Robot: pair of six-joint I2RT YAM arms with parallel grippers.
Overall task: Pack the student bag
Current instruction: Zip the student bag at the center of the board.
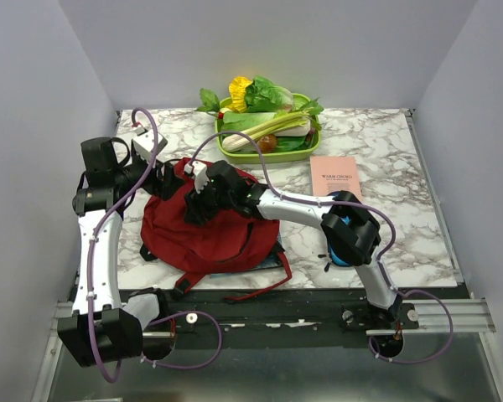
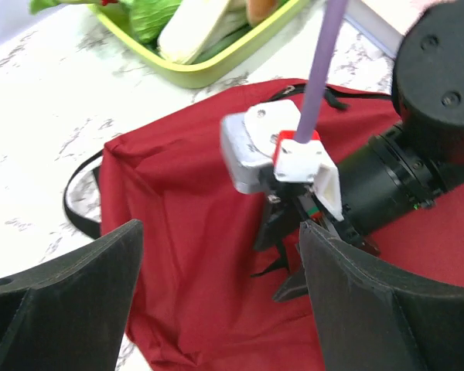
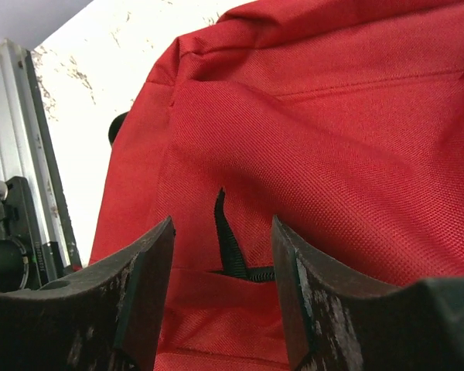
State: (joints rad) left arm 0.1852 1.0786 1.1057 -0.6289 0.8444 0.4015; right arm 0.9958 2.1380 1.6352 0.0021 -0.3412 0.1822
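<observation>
Lying flat, student bag (image 1: 205, 239), long axis seemingly far-left to near-right, left gripper (image 2: 220, 232) spread, right gripper (image 3: 223, 224) spread

The left arm (image 1: 101, 251) rises from its base, bends at the elbow and turns its wrist to the right. The left pincer (image 2: 220, 309) angles downward, jaws wide apart. The right arm (image 1: 302, 208) reaches leftward from its elbow, low and nearly level. The right pincer (image 3: 220, 286) tips down, jaws parted, near the left pincer.
</observation>
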